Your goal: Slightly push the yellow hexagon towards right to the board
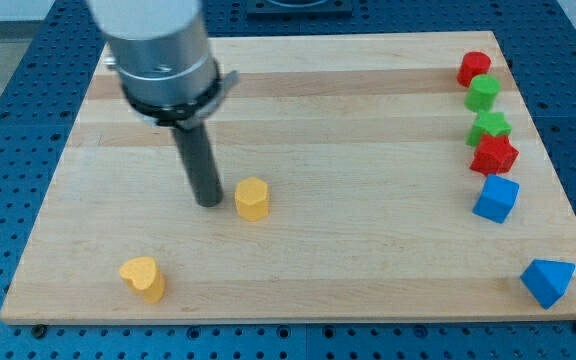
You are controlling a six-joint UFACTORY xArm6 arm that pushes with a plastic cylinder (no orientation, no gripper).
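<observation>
The yellow hexagon (252, 198) stands on the wooden board (368, 260), left of the middle. My tip (208, 203) rests on the board just to the hexagon's left, with a small gap between them. The dark rod rises from the tip to the arm's grey cylinder at the view's top left.
A yellow heart-shaped block (143, 277) lies near the bottom left. Along the right edge, from the top down, stand a red block (474, 68), a green block (482, 92), another green block (488, 127), a red star (494, 155), a blue cube (495, 198) and a blue triangular block (548, 281).
</observation>
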